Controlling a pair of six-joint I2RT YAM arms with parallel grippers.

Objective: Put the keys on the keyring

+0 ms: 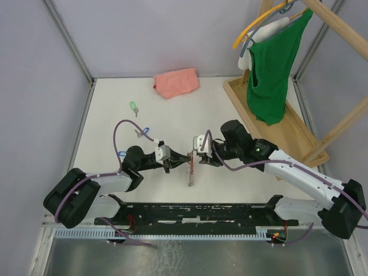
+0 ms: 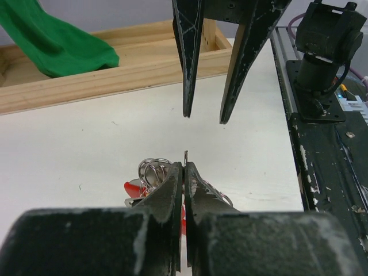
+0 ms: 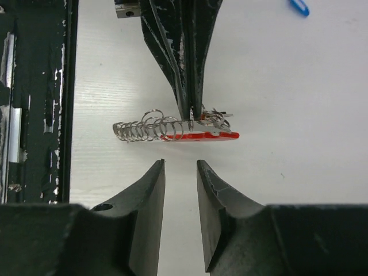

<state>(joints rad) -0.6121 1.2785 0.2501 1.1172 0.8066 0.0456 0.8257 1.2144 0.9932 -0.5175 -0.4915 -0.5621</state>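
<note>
The wooden tray (image 1: 299,134) holds the hem of a hanging green shirt (image 1: 270,69). Mid-table, the left gripper (image 3: 191,115), fingers pressed together, pinches the keyring (image 3: 149,127) (silver rings, red tag) opposite the spread right gripper (image 3: 180,167). The green key (image 1: 133,107) and blue key (image 1: 144,131) lie loose behind them.

White-and-black arms (image 1: 299,175), purple cables (image 1: 114,138), scuffed black pincer fingers (image 2: 187,57).

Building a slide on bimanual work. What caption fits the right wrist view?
Left gripper, fingers shut, pinches the keyring with its red tag; right gripper faces it, fingers open.
</note>
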